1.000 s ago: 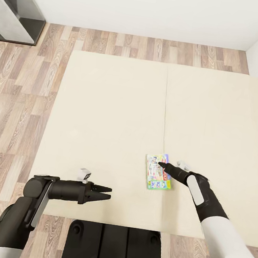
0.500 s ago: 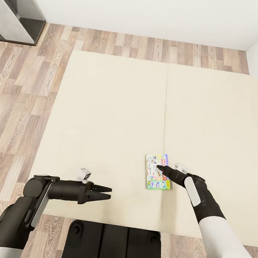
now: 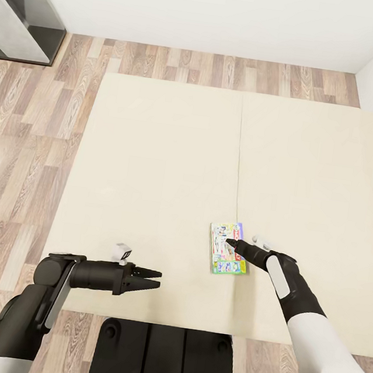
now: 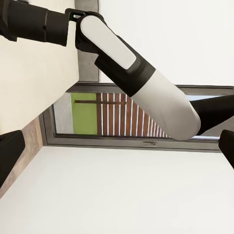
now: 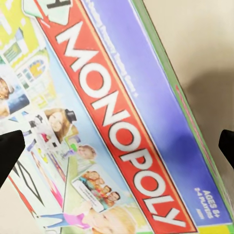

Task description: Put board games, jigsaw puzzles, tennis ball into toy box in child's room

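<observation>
One board game (image 3: 223,250), a thin box with a white-green-yellow lid, lies flat on the bed (image 3: 152,176) near the seam between the two cream mattresses. In the right wrist view its lid (image 5: 112,122) reads MONOPOLY on a red band. My right gripper (image 3: 238,246) hovers low over the box's right edge, open, its dark fingertips (image 5: 9,151) wide apart; I cannot tell whether they touch the lid. My left gripper (image 3: 155,279) is open with nothing in it, over the bed's near edge, well to the left of the game.
A corner of the dark and pale grey table (image 3: 26,18) shows at the far left by the white wall. Wood-plank floor (image 3: 26,148) runs left of and behind the bed. The left wrist view looks past my right arm (image 4: 136,83) at a window (image 4: 122,122).
My right gripper has moved a little left, further over the box. The board game has not turned on the mattress. The left arm has stayed still.
</observation>
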Motion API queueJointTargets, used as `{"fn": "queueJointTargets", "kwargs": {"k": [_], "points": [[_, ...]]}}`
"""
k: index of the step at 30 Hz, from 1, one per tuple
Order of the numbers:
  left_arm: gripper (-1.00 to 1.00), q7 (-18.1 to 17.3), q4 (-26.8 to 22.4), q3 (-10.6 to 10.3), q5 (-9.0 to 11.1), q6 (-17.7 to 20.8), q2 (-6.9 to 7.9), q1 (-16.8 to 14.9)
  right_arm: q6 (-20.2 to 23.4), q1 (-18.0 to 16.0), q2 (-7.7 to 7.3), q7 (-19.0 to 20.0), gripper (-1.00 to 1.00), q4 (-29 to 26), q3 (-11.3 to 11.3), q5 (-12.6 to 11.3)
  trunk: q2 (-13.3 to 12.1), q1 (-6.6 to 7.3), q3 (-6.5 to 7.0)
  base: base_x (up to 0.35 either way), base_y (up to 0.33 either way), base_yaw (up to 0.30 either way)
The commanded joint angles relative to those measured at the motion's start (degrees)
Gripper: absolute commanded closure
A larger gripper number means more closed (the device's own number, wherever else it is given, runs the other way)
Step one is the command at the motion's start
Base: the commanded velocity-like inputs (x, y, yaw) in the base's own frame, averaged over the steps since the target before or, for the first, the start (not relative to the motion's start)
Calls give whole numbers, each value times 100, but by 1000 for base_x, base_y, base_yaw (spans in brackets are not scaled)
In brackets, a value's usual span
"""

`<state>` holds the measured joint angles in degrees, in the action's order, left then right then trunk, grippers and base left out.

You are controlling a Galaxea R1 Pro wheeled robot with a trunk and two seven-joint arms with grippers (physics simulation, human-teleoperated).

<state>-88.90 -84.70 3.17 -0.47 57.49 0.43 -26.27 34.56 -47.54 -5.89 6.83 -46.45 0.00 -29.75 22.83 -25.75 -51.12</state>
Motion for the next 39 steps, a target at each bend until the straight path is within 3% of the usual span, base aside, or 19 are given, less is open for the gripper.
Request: {"fn": "queueJointTargets", "kwargs": {"k": [1, 39], "points": [[-100, -22, -2, 0, -6, 61, 1, -1, 25, -1, -2, 13, -100, -4, 0, -4, 9, -3, -6, 0, 18, 0], [-100, -22, -2, 0, -6, 61, 1, -3, -1, -1, -9, 37, -100, -5, 1, -13, 9, -3, -6, 0, 34, 0]]}}
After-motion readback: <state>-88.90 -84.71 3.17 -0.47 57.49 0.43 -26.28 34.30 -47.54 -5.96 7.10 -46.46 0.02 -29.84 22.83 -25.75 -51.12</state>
